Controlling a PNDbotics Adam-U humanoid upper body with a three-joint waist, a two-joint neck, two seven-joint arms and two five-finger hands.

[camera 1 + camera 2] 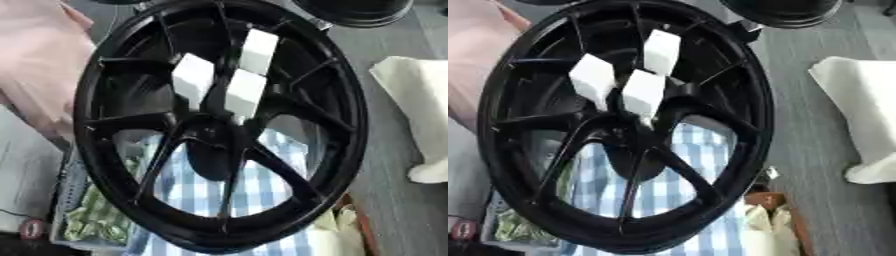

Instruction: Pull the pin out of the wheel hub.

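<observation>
Two hands are to be reported; neither shows in either eye view, so whether they are released, clenched or grasping cannot be told, and nothing is seen touching the wheel.

Nearest, a blue-and-white checked cloth [262, 190] shows through the lower openings between the spokes. At the lower left a basket [74, 187] holds green-and-white packets [92, 220]. At the lower right a brown box [773, 201] lies just beside the rim.

The black wheel hub [210, 239] fills the middle of both views, seen face-on and tilted. Its dark centre boss [208, 160] sits slightly below the middle. Three white blocks [245, 92] sit close together on the spokes just above the boss, two side by side and one farther up. Whether these are the pin cannot be told.

A pink cloth [35, 60] lies beyond the left rim; a white cloth [864, 115] hangs over something on the grey floor [394, 210], apart from the right rim. Farthest, a second black round part [785, 12] sits at the top right edge.

The right eye view shows the brown box more fully; the left eye view shows more of the basket.
</observation>
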